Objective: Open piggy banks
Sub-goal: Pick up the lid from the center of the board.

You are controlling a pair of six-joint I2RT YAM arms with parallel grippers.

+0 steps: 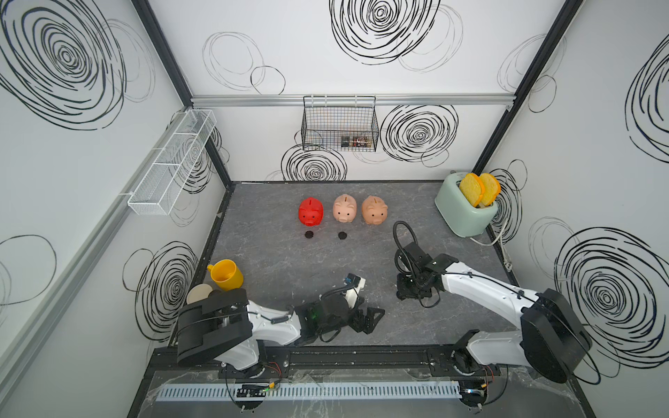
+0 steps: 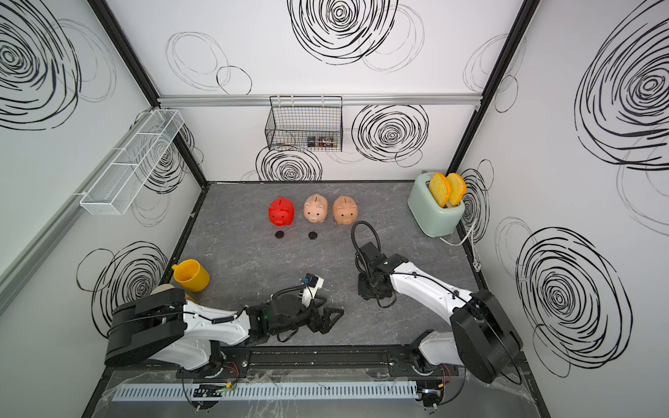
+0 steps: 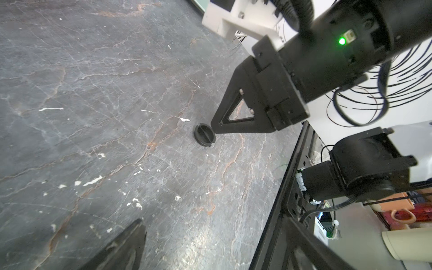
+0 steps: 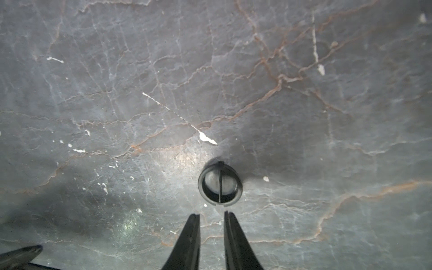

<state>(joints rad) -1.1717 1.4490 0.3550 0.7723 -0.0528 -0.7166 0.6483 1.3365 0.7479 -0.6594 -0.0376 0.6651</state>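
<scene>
Grey marbled desk (image 1: 275, 282) inside a white booth, black scribble swirls all over the walls (image 1: 307, 54). Three piggy banks (image 2: 316, 209) lined up toward the back, upright, snouts facing the arms: red pig (image 1: 310, 211), pale pink pig (image 1: 344, 209), peach pig (image 1: 374, 210). Two black plugs loose on the desk already: plug by red (image 1: 309, 235) just in front of the red pig, plug by pink (image 1: 342, 235) just in front of the pale pink one. Third plug (image 4: 219, 184) flat on the desk, well apart from the row, rim and centre rib facing up, just off the tips of the right end effector (image 4: 212, 214). Jaws there almost together, slim gap, nothing in it, so not clamped on anything. Left end effector (image 1: 369, 320) low near the front rail (image 1: 347, 358), spread wide, empty.

Probably all three opened, going by three loose plugs, though no way to check peach's belly from above. Best guess at the step in hand: tidying that stray plug into line in front of the peach pig. To do it well: spread wider than the rim first, drop straight down square over the plug, pinch on the rib or across the rim, lift clear before travelling. Set down short of the snout to avoid nudging the pig. If leaving it instead, pull straight up, no sideways drag, to avoid flicking it away.
</scene>
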